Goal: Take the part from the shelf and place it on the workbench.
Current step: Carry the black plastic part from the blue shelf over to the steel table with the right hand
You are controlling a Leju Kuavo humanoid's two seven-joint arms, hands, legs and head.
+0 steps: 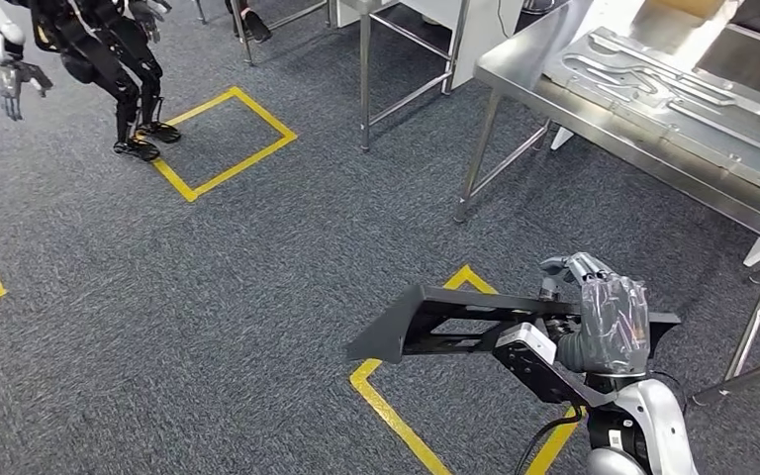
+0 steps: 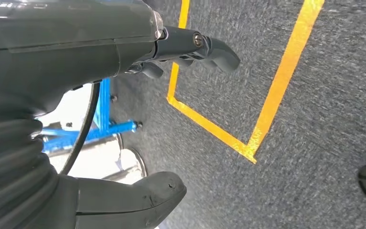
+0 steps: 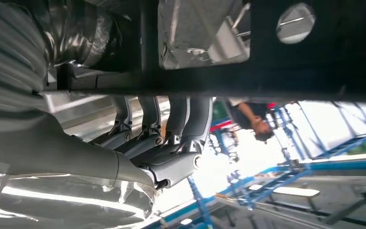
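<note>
Right hand [image 1: 609,322] grips a flat black openwork metal part [image 1: 455,322], a frame-like bracket with cutouts, fingers wrapped over its top edge near one end. Part is in the air over the grey carpet floor [image 1: 257,277], roughly level, long axis running out toward the robot's left, above a yellow tape floor marking [image 1: 381,396]. In the right wrist view the dark fingers [image 3: 171,119] sit side by side, curled up against the dark underside of the part [image 3: 267,57]; thumb side not clear there.

Left hand [image 2: 124,57] hangs over carpet, holding nothing. Its thumb [image 2: 133,198] and fingers [image 2: 209,45] stand apart with open floor between them, so it reads as loosely spread. Yellow tape lines on the floor below it.

Stainless steel workbench [image 1: 653,139] stands ahead and to the right, well apart from the held part. A large grey machined metal plate [image 1: 673,79] with grooves lies on its top. Another dark humanoid robot [image 1: 109,59] stands at the far left, by another yellow taped square [image 1: 223,143].

Progress, judged: pickup done, part is off the shelf and in hand. Shelf not identifiable here. Carry is mid-way; bench not reached. Left to do: close the gap to the bench, bring the part over a bare stretch of benchtop, lower, let go. Plate takes up much of the top, so free space looks limited.
</note>
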